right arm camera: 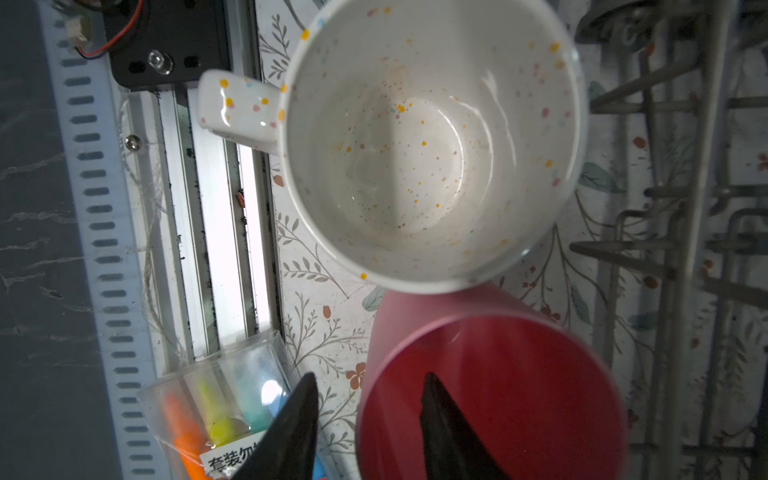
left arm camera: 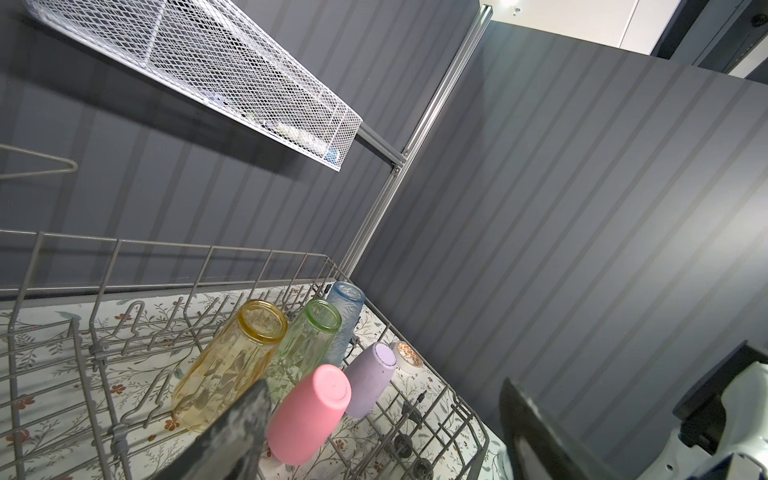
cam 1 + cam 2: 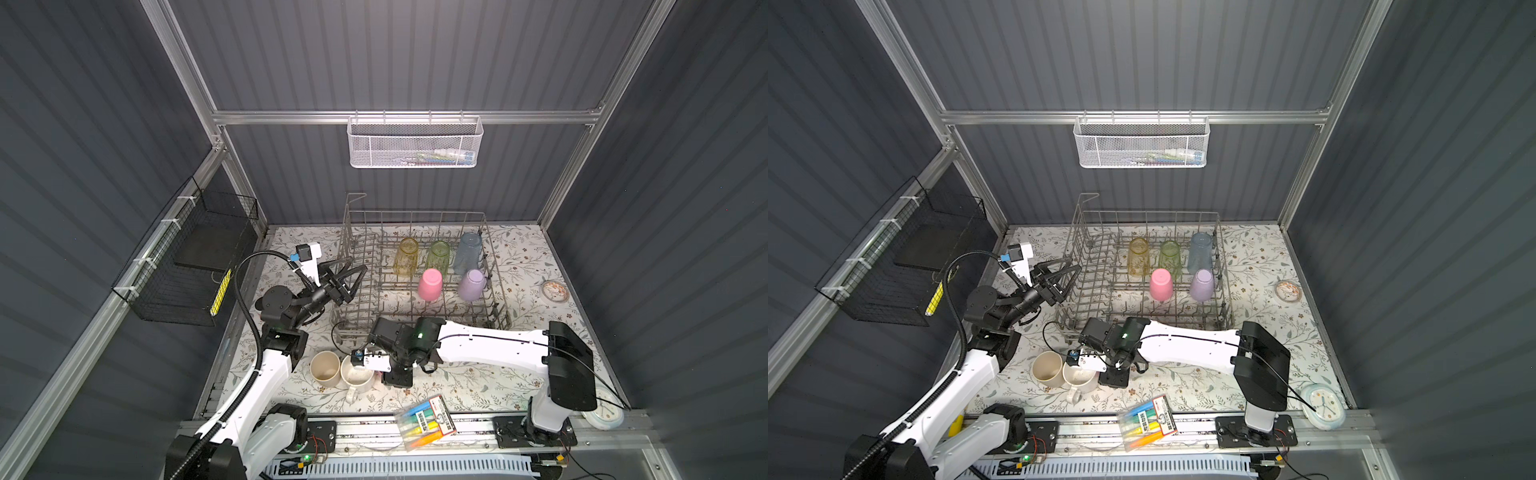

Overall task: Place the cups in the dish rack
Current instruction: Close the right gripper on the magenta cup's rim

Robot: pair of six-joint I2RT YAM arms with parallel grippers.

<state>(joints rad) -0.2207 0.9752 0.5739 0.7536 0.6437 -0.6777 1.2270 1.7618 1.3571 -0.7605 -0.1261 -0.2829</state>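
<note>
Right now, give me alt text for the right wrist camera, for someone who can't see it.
The right gripper straddles the wall of an upright pink tumbler, one black finger inside, one outside, not yet clamped. An empty cream speckled mug stands beside it, with a highlighter pack and the wire dish rack nearby.

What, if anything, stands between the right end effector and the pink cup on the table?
Nothing visible. The right end effector straddles the wall of the pink cup, one finger inside, one outside. The speckled mug stands close beside the cup, clear of both fingers.
</note>
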